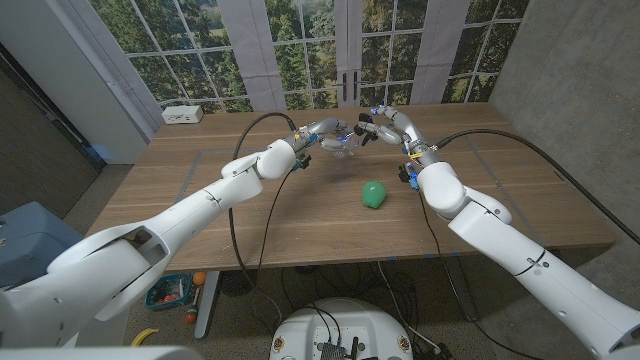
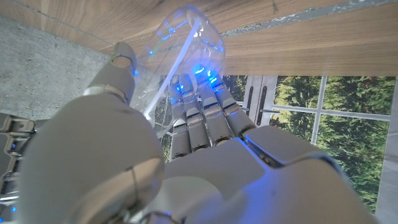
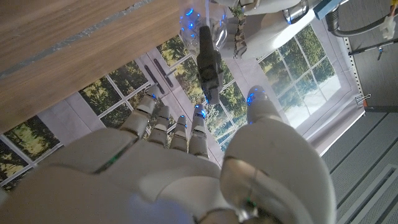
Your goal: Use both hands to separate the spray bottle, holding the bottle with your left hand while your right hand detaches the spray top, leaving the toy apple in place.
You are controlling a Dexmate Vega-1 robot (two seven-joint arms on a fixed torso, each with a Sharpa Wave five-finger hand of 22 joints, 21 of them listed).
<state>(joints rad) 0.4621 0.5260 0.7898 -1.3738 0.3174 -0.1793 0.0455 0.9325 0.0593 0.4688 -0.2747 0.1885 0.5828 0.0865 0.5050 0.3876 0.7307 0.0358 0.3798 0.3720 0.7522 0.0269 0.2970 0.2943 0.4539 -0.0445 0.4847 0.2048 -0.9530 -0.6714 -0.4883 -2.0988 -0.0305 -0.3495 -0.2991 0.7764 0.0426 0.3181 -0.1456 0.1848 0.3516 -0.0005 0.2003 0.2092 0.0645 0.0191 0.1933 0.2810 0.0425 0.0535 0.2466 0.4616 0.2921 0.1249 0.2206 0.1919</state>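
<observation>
Bottle [image 1: 340,143] work is going on at the far middle of the bench [image 1: 200,190], seen from my head camera. My left robot hand [image 1: 308,137] is gripping the clear bottle above the wood, while my right robot hand [image 1: 372,127] is meeting it from the other side, at the spray top's end. I am bringing both together off the bench, probably so the top can be worked loose without the bottle sliding. The toy apple [image 1: 373,194] is sitting on the bench nearer to me, well apart from both hands, and I am leaving it alone as the task asks.

From my left wrist, my left robot hand [image 2: 186,155] is wrapping its fingers [image 2: 202,118] around the bottle [image 2: 186,43], with a thin tube running inside the clear wall. This grip is steadying the body.

From my right wrist, my right robot hand [image 3: 186,168] is reaching its fingers [image 3: 168,121] toward the dark spray top [image 3: 208,59], and I cannot tell whether they are actually closing on it. Judging from this, the top is not yet detached.
</observation>
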